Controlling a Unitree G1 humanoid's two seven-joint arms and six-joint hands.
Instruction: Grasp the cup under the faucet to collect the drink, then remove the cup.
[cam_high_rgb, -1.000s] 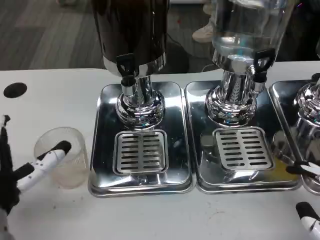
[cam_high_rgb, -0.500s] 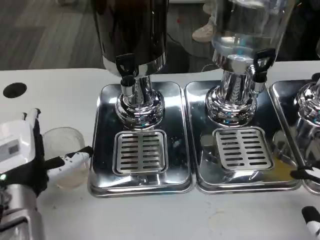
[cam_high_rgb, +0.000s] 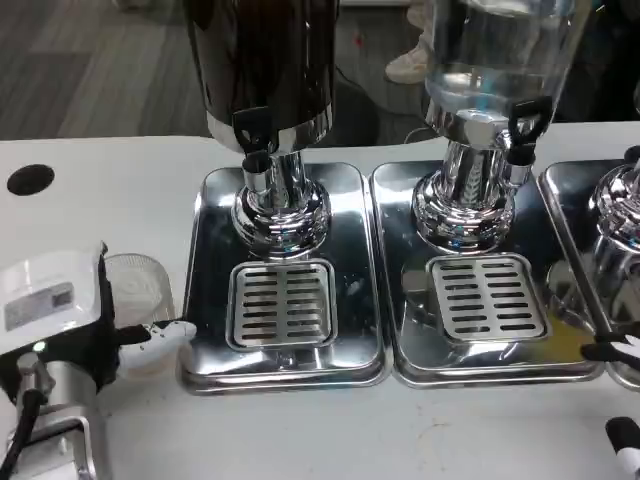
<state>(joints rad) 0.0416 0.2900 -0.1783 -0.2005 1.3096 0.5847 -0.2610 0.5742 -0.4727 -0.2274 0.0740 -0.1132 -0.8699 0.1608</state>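
The clear plastic cup (cam_high_rgb: 143, 283) stands on the white table just left of the left steel tray (cam_high_rgb: 212, 352), with a little pale liquid at its bottom. My left hand (cam_high_rgb: 58, 310) covers the cup's left side, white back facing up. One finger (cam_high_rgb: 168, 331) curls across the cup's front, so the hand grips it. The dark dispenser's black faucet (cam_high_rgb: 252, 134) hangs above the drip grate (cam_high_rgb: 282, 303), which has nothing on it. My right hand (cam_high_rgb: 624, 436) sits at the bottom right edge, fingers apart and holding nothing.
A clear dispenser with a black faucet (cam_high_rgb: 526, 119) stands on the second tray (cam_high_rgb: 400, 352) over its own grate (cam_high_rgb: 486, 296). A third chrome base (cam_high_rgb: 618, 205) is at the far right. A black hole (cam_high_rgb: 29, 179) marks the table at the left.
My left hand has turned its white back upward and slid right around the cup, hiding most of it. The cup has stayed in place. The right hand has barely moved.
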